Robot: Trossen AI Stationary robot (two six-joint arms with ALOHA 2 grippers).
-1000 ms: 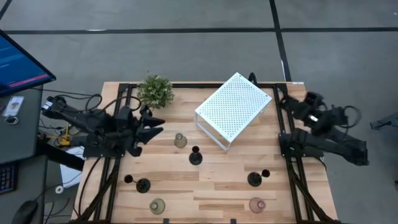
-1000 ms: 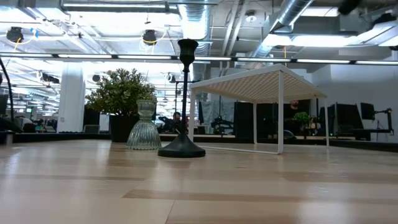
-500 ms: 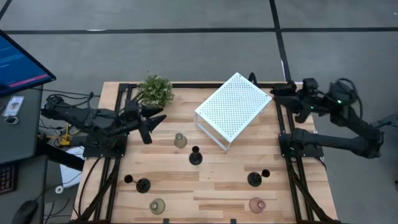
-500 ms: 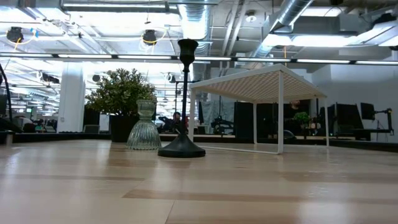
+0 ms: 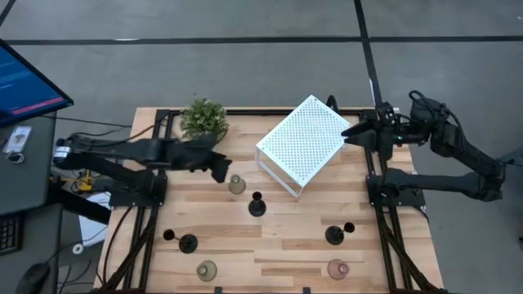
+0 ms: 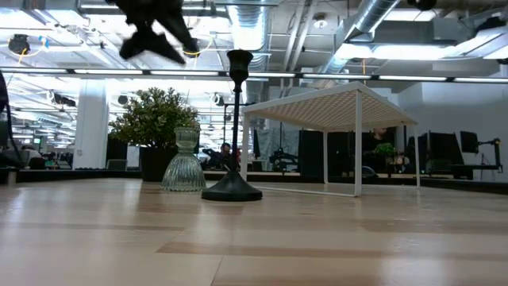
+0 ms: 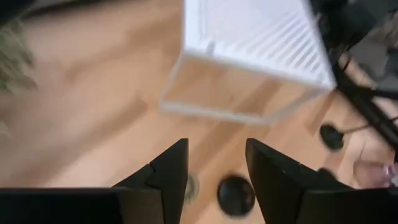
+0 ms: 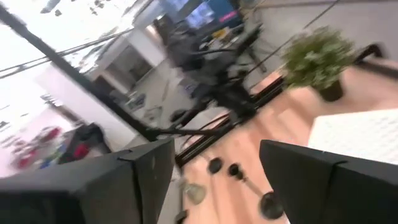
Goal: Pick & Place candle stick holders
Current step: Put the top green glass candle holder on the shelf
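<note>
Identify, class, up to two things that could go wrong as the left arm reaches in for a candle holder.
The left hand, open and empty, hovers beside the greenish glass holder, with the tall black holder just past it. A careless descent could topple the thin-stemmed black one. The white perforated box also stands close, so a wide swing might clip its corner. The right hand waits open at the box's far side.

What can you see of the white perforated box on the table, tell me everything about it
The white perforated box looks like thin metal, its flat top dotted with small holes. In the low view it stands like a little table on slim legs, open underneath, with nothing on top. It sits upright at the table's far edge, turned at an angle, right of the potted plant. Only the wooden table touches it; the right gripper, fingers open, hovers beside one corner.
</note>
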